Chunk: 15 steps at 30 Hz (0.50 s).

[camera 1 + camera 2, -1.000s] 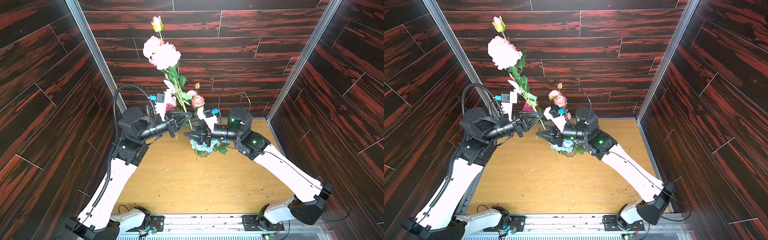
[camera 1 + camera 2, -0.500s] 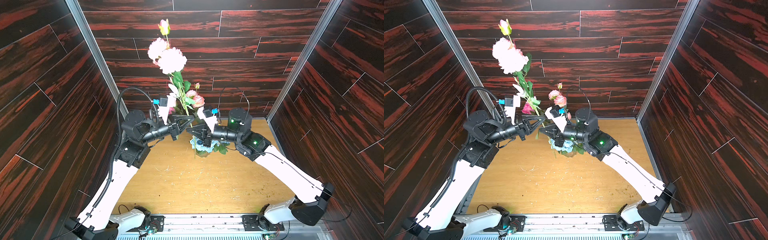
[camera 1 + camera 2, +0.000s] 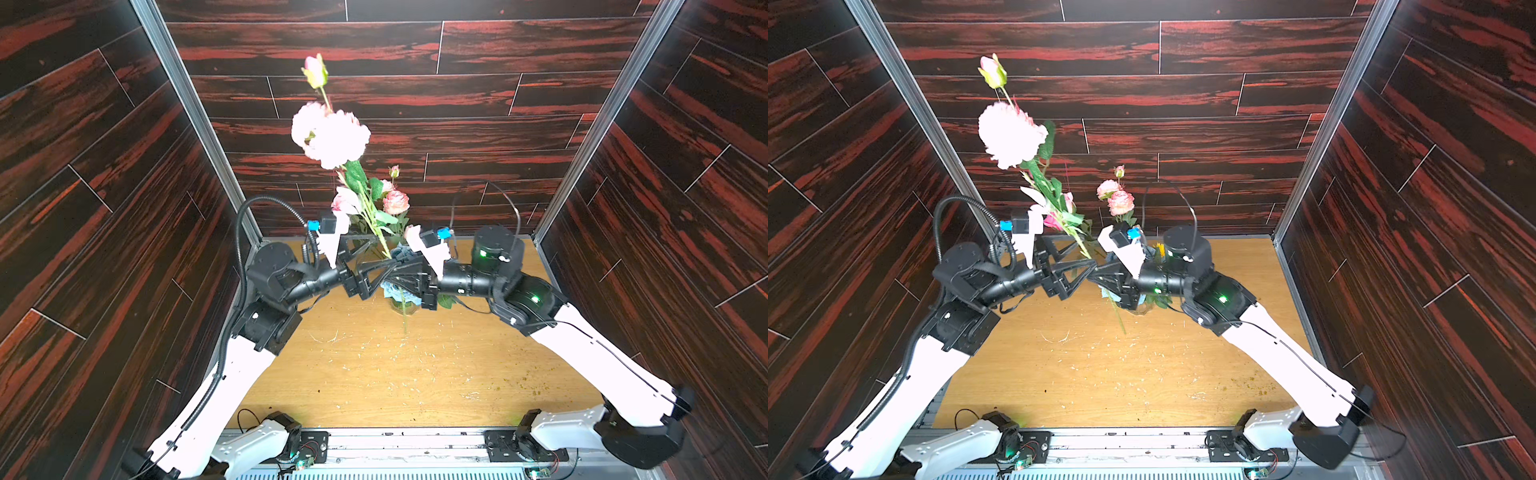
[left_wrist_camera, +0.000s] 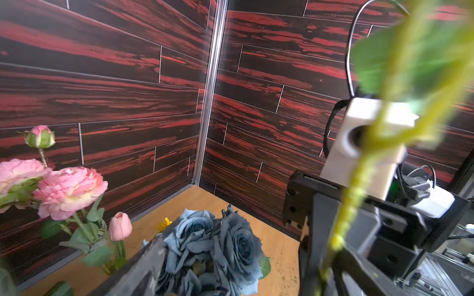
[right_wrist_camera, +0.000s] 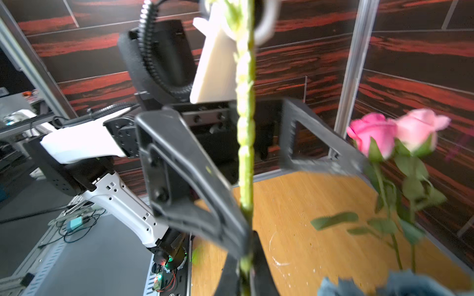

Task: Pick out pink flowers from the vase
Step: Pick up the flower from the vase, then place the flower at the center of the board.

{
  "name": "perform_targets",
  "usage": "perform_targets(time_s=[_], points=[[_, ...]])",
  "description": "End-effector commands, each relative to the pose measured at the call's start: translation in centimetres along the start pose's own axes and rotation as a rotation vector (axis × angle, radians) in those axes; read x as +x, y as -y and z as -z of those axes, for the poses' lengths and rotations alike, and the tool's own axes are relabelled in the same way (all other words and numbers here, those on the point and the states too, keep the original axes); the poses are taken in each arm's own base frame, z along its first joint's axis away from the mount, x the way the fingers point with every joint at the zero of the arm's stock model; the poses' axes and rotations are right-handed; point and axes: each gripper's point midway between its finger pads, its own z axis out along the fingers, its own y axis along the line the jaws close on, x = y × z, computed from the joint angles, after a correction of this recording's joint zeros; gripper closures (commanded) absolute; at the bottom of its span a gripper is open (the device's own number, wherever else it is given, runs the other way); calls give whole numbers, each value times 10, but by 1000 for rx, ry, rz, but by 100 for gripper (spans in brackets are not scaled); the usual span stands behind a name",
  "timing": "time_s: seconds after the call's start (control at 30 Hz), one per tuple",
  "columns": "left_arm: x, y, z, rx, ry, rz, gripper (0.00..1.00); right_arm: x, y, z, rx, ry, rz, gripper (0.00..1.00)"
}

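Handover status: half a second ago my left pincer (image 3: pixel 384 251) was clamped on the long pink flower stem (image 5: pixel 246 153). It now stands fully spread, with one finger on each side of the stem. Whether either finger brushes the stem cannot be told. My right pincer (image 5: pixel 246 266) has closed meanwhile and grips that stem low down, at the bottom centre of the right wrist view. The right arm alone therefore carries the stem.

Position of parts: the pale bloom (image 3: pixel 330 135) and its bud (image 3: pixel 315 70) sit in the upper centre of the top left view and the upper left of the top right view. The stem's lower end hangs just in front of the vase (image 3: pixel 397 309) and appears clear of it (a judgement, since the blue roses (image 4: pixel 218 243) hide the mouth). Other pink flowers (image 4: pixel 69 189) appear to stand in the vase, so the task is only part done.

Surroundings: the wooden tabletop (image 3: pixel 415 374) fills the lower centre and is strewn with small flecks of debris. Dark red-streaked plank walls (image 3: pixel 498 62) close three sides, joined by aluminium corner posts (image 3: pixel 195 124)
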Motion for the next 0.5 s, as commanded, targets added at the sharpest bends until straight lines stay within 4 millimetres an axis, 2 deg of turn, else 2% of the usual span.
perform_targets(time_s=[0.0,0.07,0.17,0.33,0.4,0.47], points=[[6,-34,8,-180,2,-36,0,-22,-11,44,105,74,31,100],[10,-45,11,-235,-3,-36,0,-18,7,60,248,77,23,100],[13,-65,18,-355,11,-43,0,-7,45,86,518,68,6,100],[10,-116,57,-728,67,-71,0,31,121,126,975,-2,-64,100],[8,-133,78,-876,110,-35,0,47,144,142,1080,-18,-124,100],[9,-138,91,-943,127,-20,0,63,165,159,1133,-18,-217,100]])
